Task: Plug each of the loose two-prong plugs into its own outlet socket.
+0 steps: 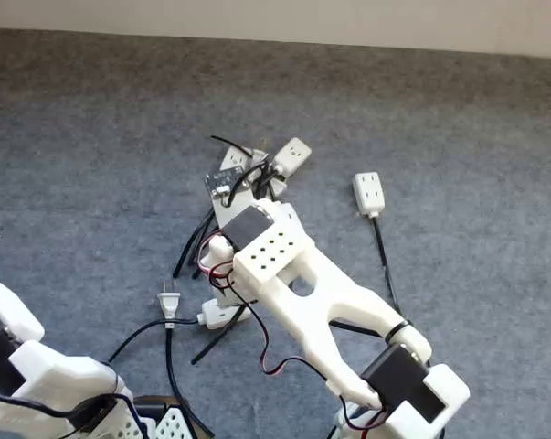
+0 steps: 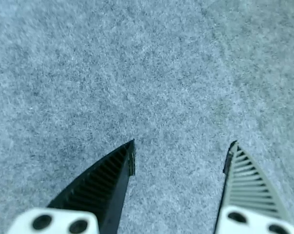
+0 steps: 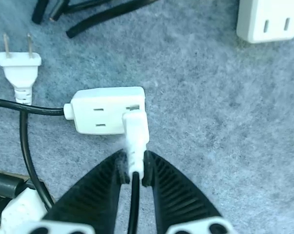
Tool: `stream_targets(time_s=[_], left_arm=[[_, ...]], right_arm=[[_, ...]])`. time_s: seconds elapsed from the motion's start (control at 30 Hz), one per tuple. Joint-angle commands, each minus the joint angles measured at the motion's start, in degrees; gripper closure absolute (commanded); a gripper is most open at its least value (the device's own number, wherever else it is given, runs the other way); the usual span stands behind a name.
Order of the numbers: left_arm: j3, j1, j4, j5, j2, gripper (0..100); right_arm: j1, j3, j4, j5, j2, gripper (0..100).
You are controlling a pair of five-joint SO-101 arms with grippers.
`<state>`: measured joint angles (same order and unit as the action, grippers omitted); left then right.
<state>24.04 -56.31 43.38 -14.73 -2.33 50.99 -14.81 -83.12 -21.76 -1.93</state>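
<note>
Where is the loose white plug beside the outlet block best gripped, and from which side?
Probably grip the loose white plug on its wide flat body, behind the prongs, with the tool coming from above and closing across its width. It lies flat on the carpet, prongs pointing away from its black cord, so they stay free.

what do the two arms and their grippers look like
Both arms are white with black motors; the right arm has a perforated block and red and black wires. The right gripper has black ribbed fingers; the left gripper has one black, one pale grey.
</note>
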Motion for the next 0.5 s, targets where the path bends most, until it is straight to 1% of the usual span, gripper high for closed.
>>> stream_targets(time_s=[0.0,0.3,0.4,0.47], left_arm=[[-0.22,0.92,-0.97,-0.26,0.22,70],[-0.22,1.01,-0.88,-0.26,0.22,70],[-0.22,1.01,-0.88,-0.26,0.22,70],[-0.22,1.01,-0.88,-0.26,0.22,70]], right_arm=[[0.4,-0.13,-1.1,-0.53,-0.75,99.3],[0.48,-0.04,-1.19,-0.53,-0.84,99.3],[0.48,1.54,-3.38,-0.26,-0.84,99.3],[0.4,4.7,-6.64,-0.18,-0.84,99.3]])
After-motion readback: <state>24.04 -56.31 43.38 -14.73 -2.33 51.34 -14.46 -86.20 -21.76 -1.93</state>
